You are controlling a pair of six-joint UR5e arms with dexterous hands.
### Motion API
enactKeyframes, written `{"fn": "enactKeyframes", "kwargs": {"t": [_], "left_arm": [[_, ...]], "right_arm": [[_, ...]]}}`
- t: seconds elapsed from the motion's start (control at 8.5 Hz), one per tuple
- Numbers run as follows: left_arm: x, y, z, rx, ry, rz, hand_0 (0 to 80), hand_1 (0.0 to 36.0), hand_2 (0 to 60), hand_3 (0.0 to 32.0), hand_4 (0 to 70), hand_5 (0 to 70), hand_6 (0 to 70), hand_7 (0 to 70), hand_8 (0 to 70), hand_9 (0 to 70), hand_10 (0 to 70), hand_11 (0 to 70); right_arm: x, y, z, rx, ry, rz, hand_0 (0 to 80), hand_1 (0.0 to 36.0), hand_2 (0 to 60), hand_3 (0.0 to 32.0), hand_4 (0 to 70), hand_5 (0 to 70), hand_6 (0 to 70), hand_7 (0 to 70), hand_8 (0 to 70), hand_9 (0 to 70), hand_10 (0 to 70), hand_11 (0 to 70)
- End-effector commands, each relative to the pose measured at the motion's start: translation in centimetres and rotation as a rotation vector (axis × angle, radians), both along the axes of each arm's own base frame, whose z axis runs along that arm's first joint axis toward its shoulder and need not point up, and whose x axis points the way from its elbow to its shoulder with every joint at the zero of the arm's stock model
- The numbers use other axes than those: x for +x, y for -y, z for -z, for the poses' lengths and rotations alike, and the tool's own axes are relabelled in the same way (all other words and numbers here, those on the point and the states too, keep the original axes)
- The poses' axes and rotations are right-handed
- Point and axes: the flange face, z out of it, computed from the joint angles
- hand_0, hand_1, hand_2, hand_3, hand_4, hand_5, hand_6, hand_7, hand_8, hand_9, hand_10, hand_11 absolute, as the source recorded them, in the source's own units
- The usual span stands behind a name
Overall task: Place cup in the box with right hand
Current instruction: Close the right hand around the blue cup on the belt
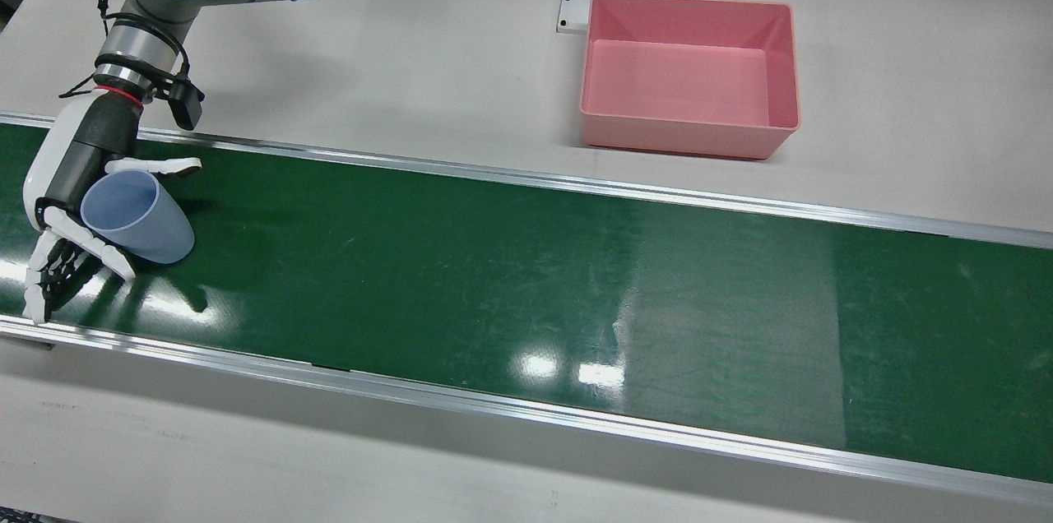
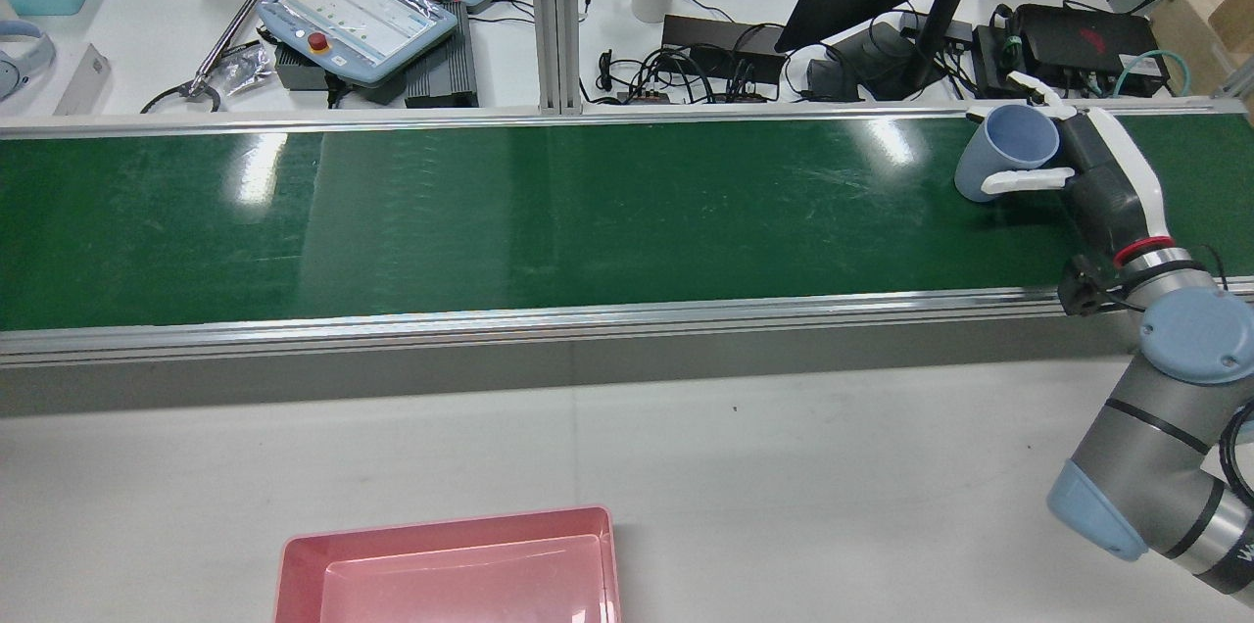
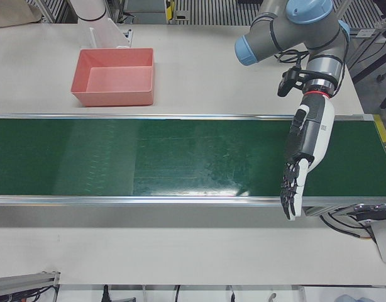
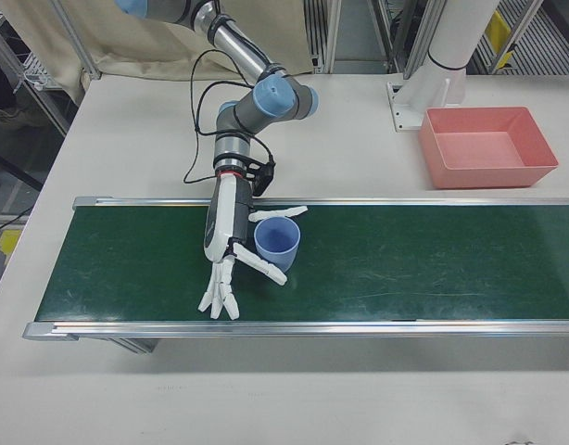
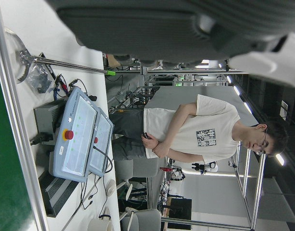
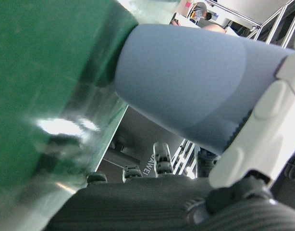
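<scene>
The pale blue cup (image 1: 136, 216) sits tilted at the far end of the green conveyor belt (image 1: 526, 284), on your right arm's side, its open mouth turned up and toward the arm. Your right hand (image 1: 78, 202) is around it. One white finger (image 1: 155, 167) lies against the side nearer the arm's base, and another crosses the opposite side near the rim. The remaining fingers stretch out straight past the cup toward the belt's outer rail, touching nothing. So the hand is only partly closed: the cup is pinched between two fingers, not wrapped. The right hand view shows the cup wall pressed against a white finger, with the cup's base just above or at the belt; I cannot tell whether it has lifted clear.

The pink box (image 1: 689, 75) stands empty on the grey desk (image 1: 411, 54) beyond the belt, well apart from the cup, nearer the middle of the station.

Your left hand (image 3: 303, 163) hangs over the other end of the belt with fingers extended nearly level and apart, holding nothing.

The step in hand looks like securing and lifting the cup. To do it well, curl the idle fingers around the cup wall before raising, since a two-finger pinch on a smooth, tapered cup could let it swivel or slip. Lift straight up before you carry it across the belt's rail toward the box.
</scene>
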Motion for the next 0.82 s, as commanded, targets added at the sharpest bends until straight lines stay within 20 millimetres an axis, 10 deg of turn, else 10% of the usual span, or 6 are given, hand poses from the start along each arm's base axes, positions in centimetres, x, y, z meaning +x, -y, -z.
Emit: {"fn": "enactKeyframes", "kwargs": {"t": [0.0, 0.24, 0.35, 0.71], "left_arm": [[0.0, 0.0, 0.1, 0.000, 0.000, 0.000, 0.0, 0.0, 0.0, 0.0, 0.0, 0.0, 0.0, 0.0, 0.0, 0.0, 0.0, 0.0], [0.0, 0.0, 0.1, 0.000, 0.000, 0.000, 0.0, 0.0, 0.0, 0.0, 0.0, 0.0, 0.0, 0.0, 0.0, 0.0, 0.0, 0.0], [0.0, 0.0, 0.1, 0.000, 0.000, 0.000, 0.0, 0.0, 0.0, 0.0, 0.0, 0.0, 0.0, 0.0, 0.0, 0.0, 0.0, 0.0], [0.0, 0.0, 0.1, 0.000, 0.000, 0.000, 0.0, 0.0, 0.0, 0.0, 0.0, 0.0, 0.0, 0.0, 0.0, 0.0, 0.0, 0.0]], "right_arm": [[2.8, 0.7, 0.4, 0.000, -0.022, -0.054, 48.0, 0.0, 0.0, 0.0, 70.0, 0.0, 6.4, 29.4, 1.7, 5.0, 1.1, 0.0], [3.8, 1.0, 0.7, 0.006, -0.025, -0.074, 48.2, 19.3, 48.4, 0.0, 70.0, 0.0, 7.6, 32.0, 2.1, 6.4, 1.8, 1.9], [4.4, 1.0, 2.0, 0.028, -0.011, -0.085, 50.0, 25.3, 60.0, 0.0, 70.0, 0.9, 7.8, 31.1, 2.8, 7.1, 2.6, 3.5], [5.5, -0.3, 3.3, 0.053, 0.004, -0.087, 51.4, 29.1, 60.0, 0.0, 70.0, 1.9, 7.7, 28.1, 3.3, 7.2, 3.7, 5.4]]}}
